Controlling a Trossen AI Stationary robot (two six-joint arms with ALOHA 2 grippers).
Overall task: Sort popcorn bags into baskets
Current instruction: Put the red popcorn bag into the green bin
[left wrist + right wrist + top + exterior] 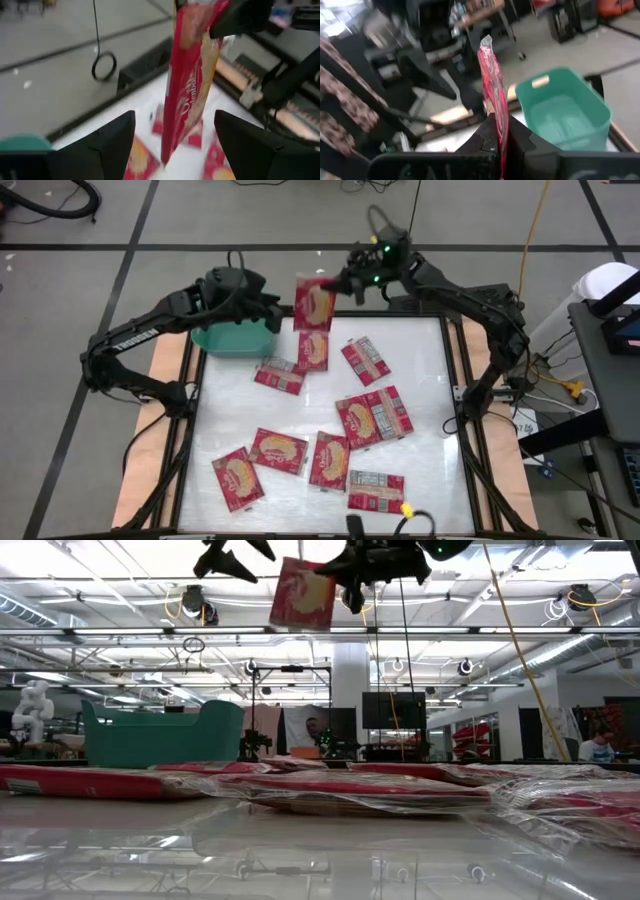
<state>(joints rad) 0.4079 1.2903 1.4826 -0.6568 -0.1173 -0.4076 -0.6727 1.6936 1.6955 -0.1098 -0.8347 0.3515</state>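
Pinching a red popcorn bag (pixel 313 304) aloft near the table's far edge, the right gripper (pixel 345 284) grips it; the left gripper (pixel 275 310), fingers spread wide, flanks it beside the teal basket (pixel 232 340)

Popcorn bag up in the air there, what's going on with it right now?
The right pincer is shut on one popcorn bag, holding it up near the table's far edge. The left pincer stands open beside that bag, not gripping it, next to the teal basket. The basket looks empty. Nine other bags lie scattered on the table.
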